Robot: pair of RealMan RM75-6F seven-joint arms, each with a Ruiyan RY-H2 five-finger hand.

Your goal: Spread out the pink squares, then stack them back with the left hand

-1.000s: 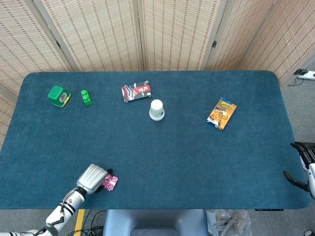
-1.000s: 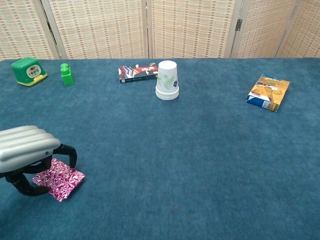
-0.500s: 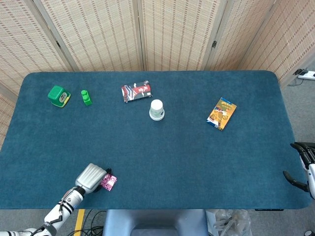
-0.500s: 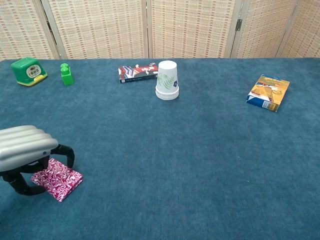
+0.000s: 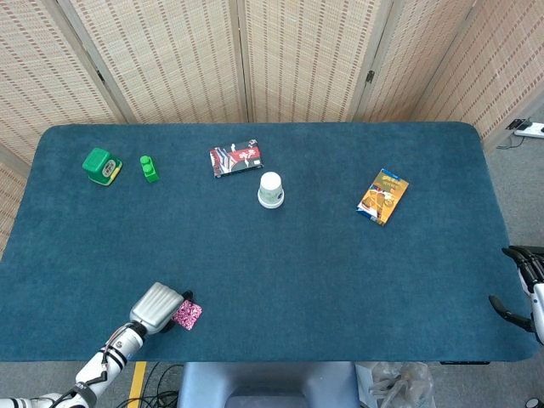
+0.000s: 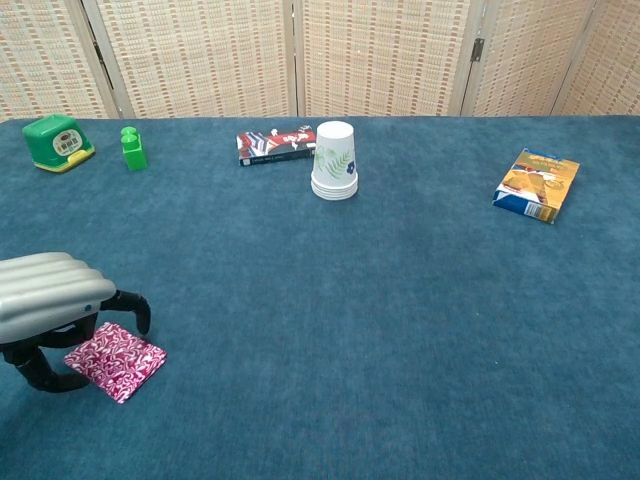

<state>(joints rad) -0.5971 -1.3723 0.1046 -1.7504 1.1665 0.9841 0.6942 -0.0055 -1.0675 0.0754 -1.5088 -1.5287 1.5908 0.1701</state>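
Observation:
The pink squares lie as one flat patterned stack on the blue table near its front left edge, also seen in the head view. My left hand arches over the stack's left side. One black fingertip hovers just behind the stack, and the thumb sits low at its left corner. The fingers are apart and nothing is lifted. In the head view my left hand shows beside the stack. My right hand hangs off the table's right edge, fingers spread and holding nothing.
A stack of white paper cups stands mid-table with a red card pack behind it. A green box and a green toy block are at the far left. An orange snack box lies at the right.
My left hand has drawn slightly back toward the front left, and the pink stack has shifted a little the same way. The right hand has not moved.

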